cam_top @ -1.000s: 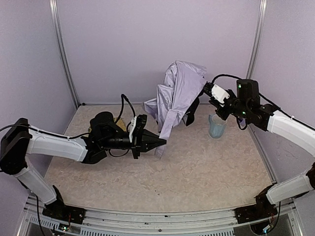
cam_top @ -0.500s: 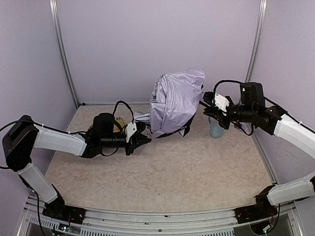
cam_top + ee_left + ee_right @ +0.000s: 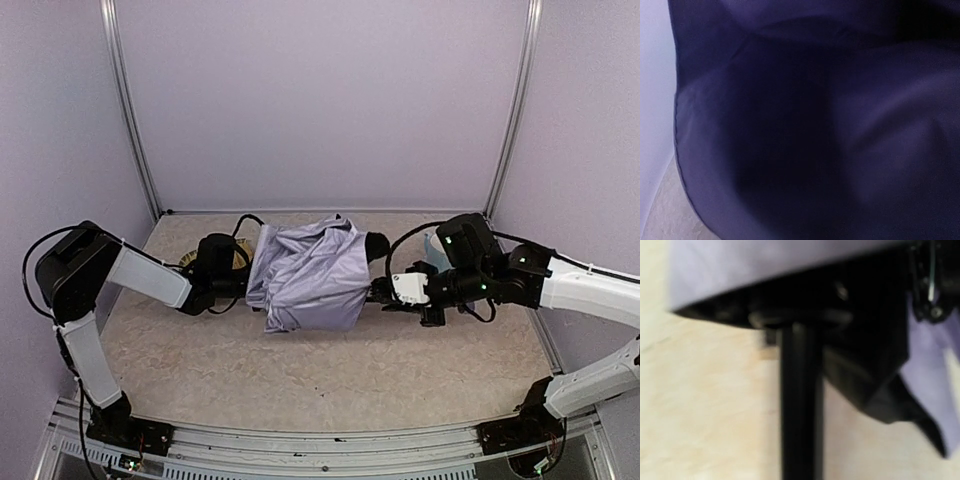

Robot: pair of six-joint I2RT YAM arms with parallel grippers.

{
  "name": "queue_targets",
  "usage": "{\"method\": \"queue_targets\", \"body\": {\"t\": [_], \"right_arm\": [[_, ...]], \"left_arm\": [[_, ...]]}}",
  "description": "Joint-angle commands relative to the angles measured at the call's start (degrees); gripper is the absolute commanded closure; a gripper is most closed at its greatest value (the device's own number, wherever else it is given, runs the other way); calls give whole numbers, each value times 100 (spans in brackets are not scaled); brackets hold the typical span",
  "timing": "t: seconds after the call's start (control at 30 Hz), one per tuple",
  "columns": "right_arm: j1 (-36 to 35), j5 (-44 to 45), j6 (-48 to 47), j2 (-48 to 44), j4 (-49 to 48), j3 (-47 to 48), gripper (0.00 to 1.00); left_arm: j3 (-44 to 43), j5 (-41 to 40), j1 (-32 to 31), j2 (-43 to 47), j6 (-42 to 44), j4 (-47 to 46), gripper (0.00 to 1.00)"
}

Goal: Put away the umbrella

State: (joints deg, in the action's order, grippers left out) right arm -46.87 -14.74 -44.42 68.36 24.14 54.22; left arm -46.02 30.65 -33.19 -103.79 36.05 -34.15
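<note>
The umbrella lies low across the middle of the table, its pale lavender fabric bunched up. My right gripper is at its right end, shut on the thin black shaft, which runs up the middle of the right wrist view to the fabric's edge. My left arm reaches in from the left, and its gripper is buried under the fabric. The left wrist view shows mostly dark fabric, with no fingers visible. The handle does not show.
A light blue mug stands behind my right wrist, mostly hidden. A woven straw tray sits behind my left wrist. Walls and metal posts close in the back and sides. Bare table shows at the lower left of the left wrist view.
The right arm has swung the umbrella down from high at the back to low over the table's middle. The fabric has dropped over my left gripper, which pulled back to the left.
</note>
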Motion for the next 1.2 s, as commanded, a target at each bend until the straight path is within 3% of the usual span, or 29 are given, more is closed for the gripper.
{"method": "queue_targets", "body": {"t": [0.0,0.17,0.5,0.67,0.77,0.93,1.07,1.17], "right_arm": [[-536,9,-126,117,355,-493,100],[-929,363,5,720,193,-886,100],[-947,369,498,2018,-185,-1127,100],[-778,159,649,2462,-98,-1046,100],[-647,221,687,2548,-63,-1011,100],[-521,264,683,2505,-80,-999,100],[-491,387,681,2507,-85,-1018,100],[-467,443,690,2531,-78,-1002,100]], "left_arm": [[-495,261,135,-248,286,-537,100],[-847,196,0,-511,659,-488,100],[-1241,-616,-147,-826,1400,-317,100],[-1496,-1444,-143,-1095,992,-529,99],[-2127,-2057,-91,-1337,646,16,82],[-2881,-3116,133,-1467,-218,722,44],[-2964,-3128,348,-839,-834,1269,34],[-3035,-2970,355,-162,-1451,2487,33]]}}
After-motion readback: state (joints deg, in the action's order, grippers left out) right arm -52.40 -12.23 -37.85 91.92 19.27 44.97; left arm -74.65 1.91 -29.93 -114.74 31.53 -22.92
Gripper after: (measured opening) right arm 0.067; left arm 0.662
